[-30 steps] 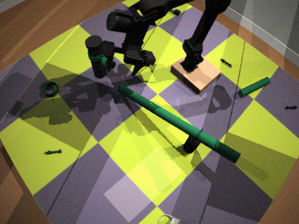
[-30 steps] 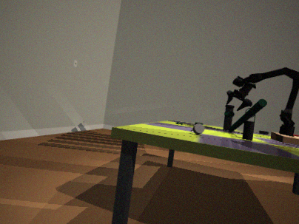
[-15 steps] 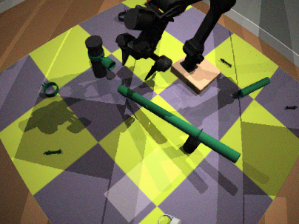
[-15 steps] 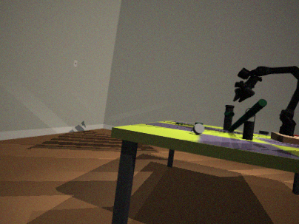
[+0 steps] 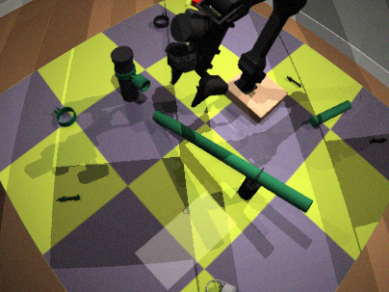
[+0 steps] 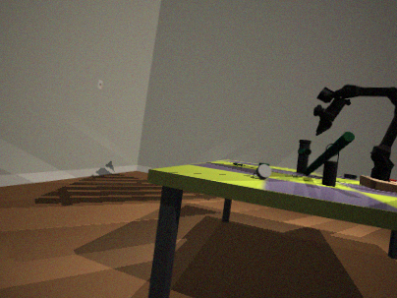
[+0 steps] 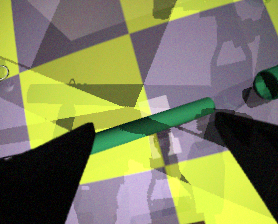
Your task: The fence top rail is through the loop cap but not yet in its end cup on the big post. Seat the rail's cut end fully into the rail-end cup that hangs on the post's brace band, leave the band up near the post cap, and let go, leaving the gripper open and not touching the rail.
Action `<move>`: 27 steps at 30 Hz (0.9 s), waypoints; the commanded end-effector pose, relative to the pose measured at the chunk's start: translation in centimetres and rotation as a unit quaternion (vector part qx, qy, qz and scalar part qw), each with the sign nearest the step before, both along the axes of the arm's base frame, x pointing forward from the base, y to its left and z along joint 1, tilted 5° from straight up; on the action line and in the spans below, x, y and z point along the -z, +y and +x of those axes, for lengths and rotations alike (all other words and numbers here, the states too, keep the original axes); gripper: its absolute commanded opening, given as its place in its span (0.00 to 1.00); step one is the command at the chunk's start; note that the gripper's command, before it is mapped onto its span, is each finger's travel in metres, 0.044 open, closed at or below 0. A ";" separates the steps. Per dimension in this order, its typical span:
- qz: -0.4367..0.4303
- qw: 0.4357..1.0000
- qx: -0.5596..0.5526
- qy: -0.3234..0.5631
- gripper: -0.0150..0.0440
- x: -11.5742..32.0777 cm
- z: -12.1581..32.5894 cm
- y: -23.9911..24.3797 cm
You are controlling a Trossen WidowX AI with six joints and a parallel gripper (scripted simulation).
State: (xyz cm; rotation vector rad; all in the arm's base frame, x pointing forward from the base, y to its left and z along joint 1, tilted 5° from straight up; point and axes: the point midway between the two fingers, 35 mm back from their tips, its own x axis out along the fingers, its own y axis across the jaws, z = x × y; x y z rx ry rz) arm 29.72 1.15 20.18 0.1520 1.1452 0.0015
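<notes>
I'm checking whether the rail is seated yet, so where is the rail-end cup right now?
In the top view, the rail-end cup is left of center, on the big post's right side, apart from the rail's near end.
</notes>
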 end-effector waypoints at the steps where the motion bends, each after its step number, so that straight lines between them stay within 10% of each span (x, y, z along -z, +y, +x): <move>1: 0.040 0.992 0.105 0.055 1.00 1.7 0.2 0.4; 13: 0.101 0.776 0.581 0.224 1.00 7.8 0.0 2.4; 27: 0.101 0.771 0.587 0.225 1.00 8.1 0.0 2.4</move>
